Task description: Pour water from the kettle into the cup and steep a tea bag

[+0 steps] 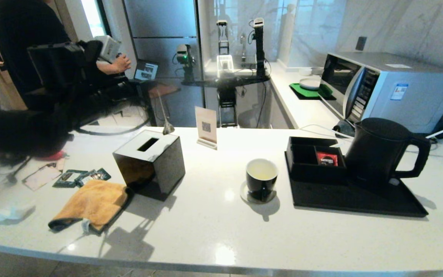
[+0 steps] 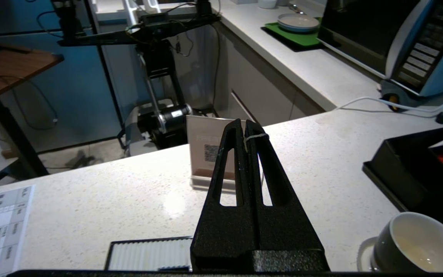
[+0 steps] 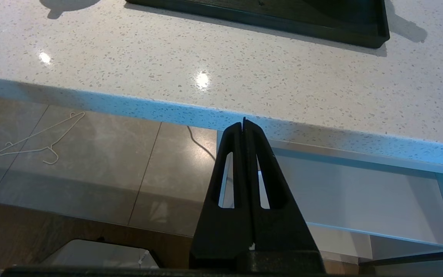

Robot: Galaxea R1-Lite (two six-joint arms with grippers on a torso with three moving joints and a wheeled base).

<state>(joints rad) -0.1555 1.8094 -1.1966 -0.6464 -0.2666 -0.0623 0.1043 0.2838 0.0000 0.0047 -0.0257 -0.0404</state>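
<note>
My left jaws (image 2: pixel 244 125): closed, pinching a thin white string (image 2: pixel 256 137); bag hanging from it. Cup (image 2: pixel 417 242): on the bench, low to their right, nearer this arm. My right jaws (image 3: pixel 243 124): closed, empty, parked higher than the bench edge.

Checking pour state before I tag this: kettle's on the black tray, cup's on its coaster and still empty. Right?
Not quite. The cup isn't empty: the head view shows pale yellowish water inside it. The rest holds: the kettle stands on the black tray, and the cup sits on its coaster.
</note>
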